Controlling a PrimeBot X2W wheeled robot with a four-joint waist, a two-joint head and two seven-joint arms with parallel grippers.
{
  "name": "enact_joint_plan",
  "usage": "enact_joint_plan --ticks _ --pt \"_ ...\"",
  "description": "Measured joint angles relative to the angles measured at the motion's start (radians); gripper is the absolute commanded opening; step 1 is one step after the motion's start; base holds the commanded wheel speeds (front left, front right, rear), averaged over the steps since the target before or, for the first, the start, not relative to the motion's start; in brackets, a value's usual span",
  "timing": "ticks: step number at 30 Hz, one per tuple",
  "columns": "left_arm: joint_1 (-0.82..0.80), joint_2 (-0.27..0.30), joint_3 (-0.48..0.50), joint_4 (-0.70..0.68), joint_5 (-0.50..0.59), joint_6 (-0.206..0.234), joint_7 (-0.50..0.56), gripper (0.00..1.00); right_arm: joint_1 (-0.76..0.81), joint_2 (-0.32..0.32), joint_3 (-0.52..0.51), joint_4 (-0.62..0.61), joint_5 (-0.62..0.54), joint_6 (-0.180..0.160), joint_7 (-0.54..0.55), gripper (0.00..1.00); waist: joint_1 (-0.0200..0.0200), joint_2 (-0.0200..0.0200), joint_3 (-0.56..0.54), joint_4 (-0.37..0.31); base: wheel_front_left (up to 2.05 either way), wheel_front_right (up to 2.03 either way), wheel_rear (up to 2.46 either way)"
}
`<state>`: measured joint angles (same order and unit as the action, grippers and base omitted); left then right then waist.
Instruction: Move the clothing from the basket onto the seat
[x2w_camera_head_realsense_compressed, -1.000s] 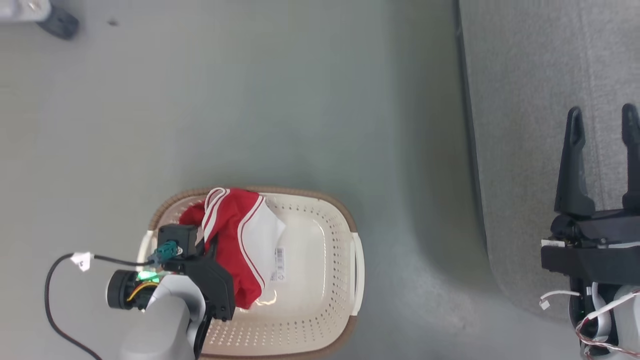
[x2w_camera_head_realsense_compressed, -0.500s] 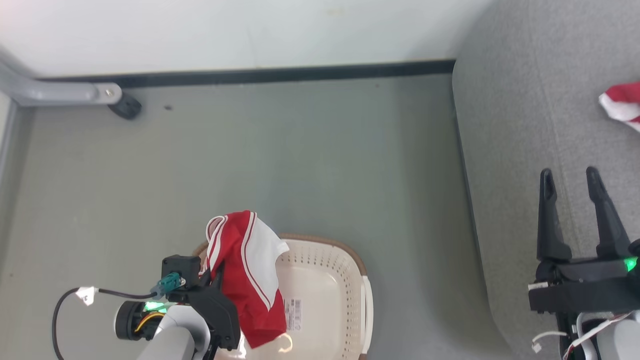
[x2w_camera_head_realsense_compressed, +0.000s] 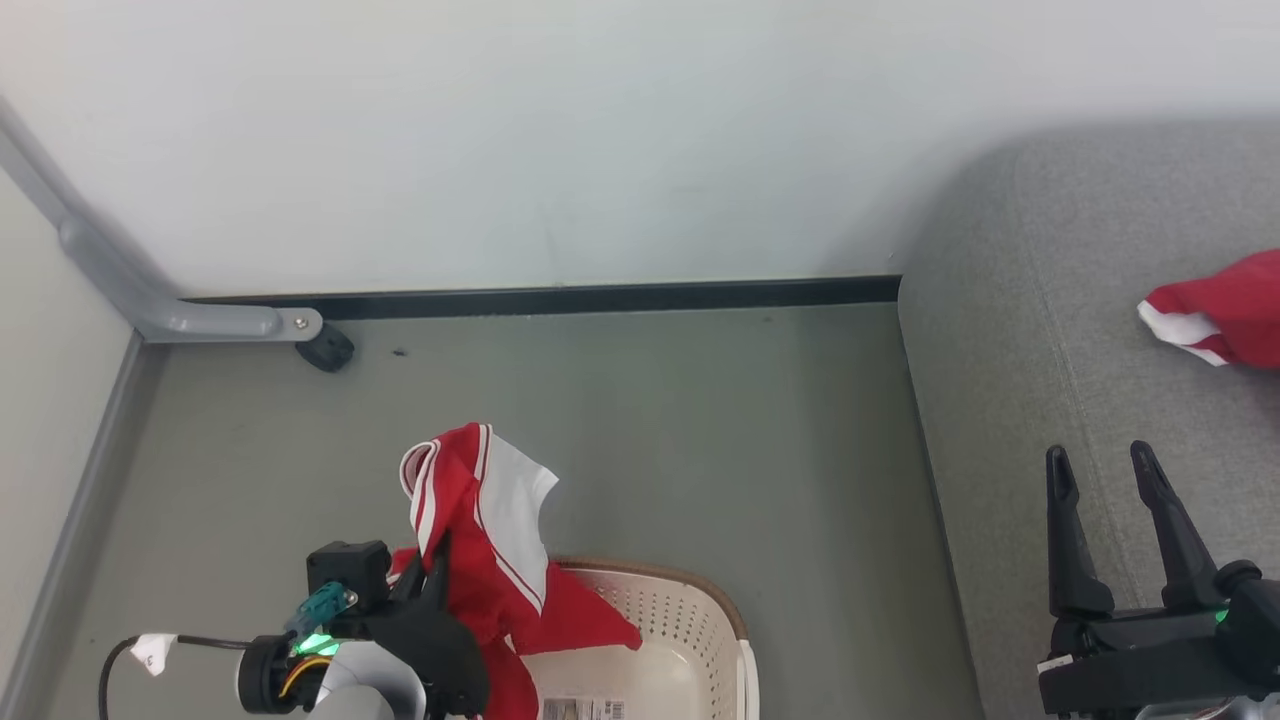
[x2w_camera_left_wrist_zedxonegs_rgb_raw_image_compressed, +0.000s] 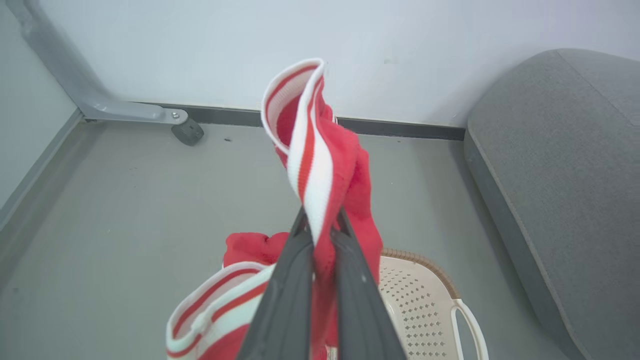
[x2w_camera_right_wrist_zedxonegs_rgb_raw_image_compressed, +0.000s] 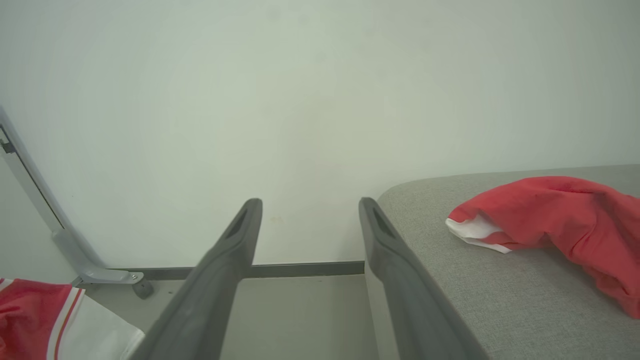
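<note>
Presently: left pincer (x2w_camera_left_wrist_zedxonegs_rgb_raw_image_compressed: 321, 221) held a red garment (x2w_camera_head_realsense_compressed: 468, 505) above the basket (x2w_camera_head_realsense_compressed: 692, 640); right pincer (x2w_camera_head_realsense_compressed: 1098, 460) stood wide over the seat (x2w_camera_head_realsense_compressed: 1000, 420), right of the basket, where a second garment (x2w_camera_head_realsense_compressed: 1230, 305) lay.

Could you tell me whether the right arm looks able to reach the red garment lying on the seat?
Probably yes: the right end effector is open and empty, and only bare seat lies between it and the red garment.
</note>
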<state>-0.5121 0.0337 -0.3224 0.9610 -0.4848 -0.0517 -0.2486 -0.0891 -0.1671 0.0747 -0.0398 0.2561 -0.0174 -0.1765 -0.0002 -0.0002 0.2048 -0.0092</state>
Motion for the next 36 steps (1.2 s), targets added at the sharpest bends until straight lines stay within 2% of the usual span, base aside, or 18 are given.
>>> enact_joint_plan --ticks 5,14,25,36 --pt "0.036 0.008 0.023 -0.105 0.001 0.018 0.0 0.0 0.036 0.0 0.0 -0.01 0.0 0.0 0.001 1.0 0.0 0.0 -0.048 0.006 0.0 0.0 0.0" --pt "0.055 0.021 0.063 -0.381 0.016 0.044 -0.001 0.0 0.079 0.001 0.0 -0.021 0.002 0.0 0.01 1.0 0.0002 0.0001 -0.094 0.021 0.0 0.0 0.0" --pt "0.076 0.026 0.057 -0.735 0.065 0.03 -0.001 0.0 0.088 0.006 0.016 -0.039 0.002 0.0 0.027 1.0 0.0002 0.0002 -0.119 0.028 0.0 0.0 0.0" --pt "0.076 0.026 -0.002 -0.956 0.084 0.007 -0.005 0.0 0.12 0.016 0.04 -0.038 0.002 0.0 0.037 1.0 0.0001 0.0002 -0.133 0.024 0.0 0.0 0.0"
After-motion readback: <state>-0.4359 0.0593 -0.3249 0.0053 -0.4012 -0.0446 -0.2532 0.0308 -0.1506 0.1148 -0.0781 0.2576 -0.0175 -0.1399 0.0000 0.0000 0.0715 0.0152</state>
